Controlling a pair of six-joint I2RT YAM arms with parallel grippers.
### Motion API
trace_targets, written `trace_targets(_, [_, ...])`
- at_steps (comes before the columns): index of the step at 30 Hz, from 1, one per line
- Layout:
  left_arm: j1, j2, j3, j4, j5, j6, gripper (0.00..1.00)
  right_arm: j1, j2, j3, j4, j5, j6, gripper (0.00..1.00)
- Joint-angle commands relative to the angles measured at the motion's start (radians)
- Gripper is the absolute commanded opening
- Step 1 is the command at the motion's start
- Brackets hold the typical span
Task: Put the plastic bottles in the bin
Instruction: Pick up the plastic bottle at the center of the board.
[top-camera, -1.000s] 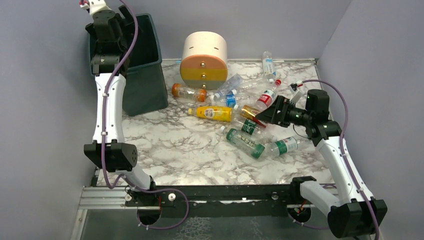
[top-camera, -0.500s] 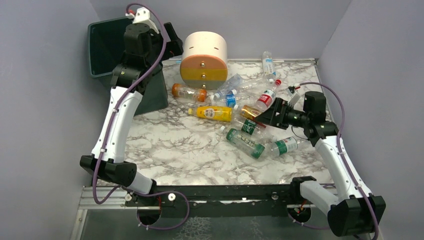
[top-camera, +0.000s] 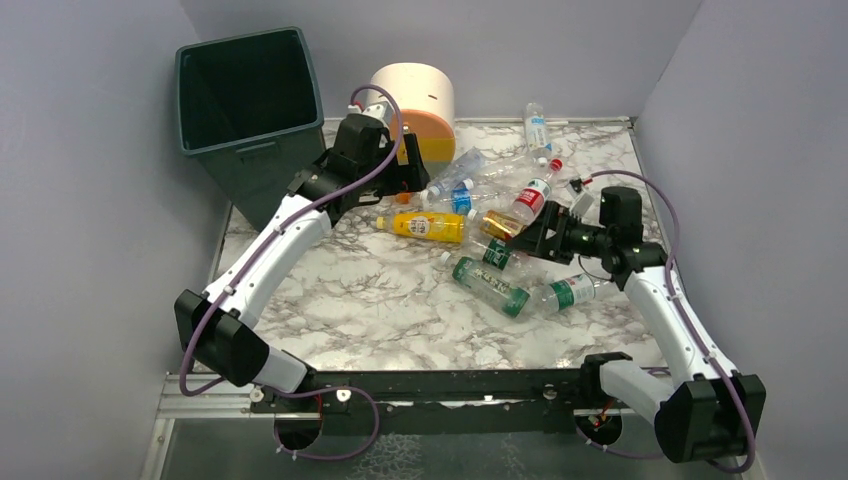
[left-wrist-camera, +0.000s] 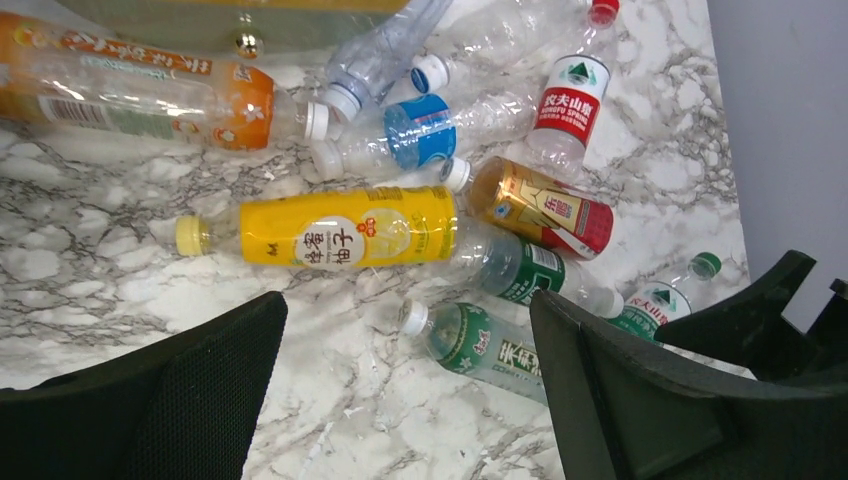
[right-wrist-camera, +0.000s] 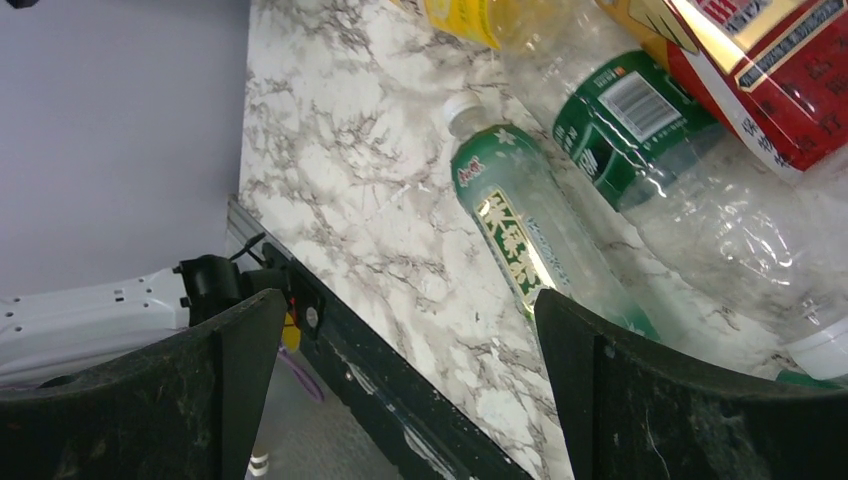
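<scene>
Several plastic bottles lie in a heap on the marble table (top-camera: 330, 290): a yellow one (top-camera: 425, 226), a green-tea one (top-camera: 490, 286), a red-labelled one (top-camera: 535, 196) and a blue-labelled one (top-camera: 460, 198). The dark bin (top-camera: 240, 90) stands at the back left, nothing visible inside it. My left gripper (top-camera: 412, 178) hovers open over the heap's left side. Its view shows the orange bottle (left-wrist-camera: 150, 85), the yellow bottle (left-wrist-camera: 350, 228) and the green-tea bottle (left-wrist-camera: 490, 350) below the left gripper (left-wrist-camera: 410, 400). My right gripper (top-camera: 530, 238) is open and empty above the green-tea bottle (right-wrist-camera: 520, 235).
A round cream, orange and yellow drawer unit (top-camera: 425, 95) stands behind the heap, right of the bin. One clear bottle (top-camera: 537, 128) lies apart at the back. Grey walls close in on the left, back and right. The black rail (top-camera: 450, 385) runs along the near edge.
My left arm has swung from above the bin, right and down, to the bottle heap. The right gripper has edged left and lower over the bottles. Both stay open.
</scene>
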Motion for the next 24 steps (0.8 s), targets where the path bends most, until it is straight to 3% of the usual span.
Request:
trace_targets(1, [-0.032,-0.034,-0.031,0.073,0.019,-0.052,0.98,0.004,0.044,-0.04,0.027,0.031,-0.045,0.97])
trace_targets(9, [-0.064,-0.012,-0.055,0.082,0.006,-0.048,0.98,0.074,0.142,-0.025,-0.004,0.197,-0.125,0.97])
trace_targets(24, [-0.072,-0.021,-0.088,0.076,-0.007,-0.034,0.98,0.392,0.304,0.073,-0.07,0.538,-0.173,0.95])
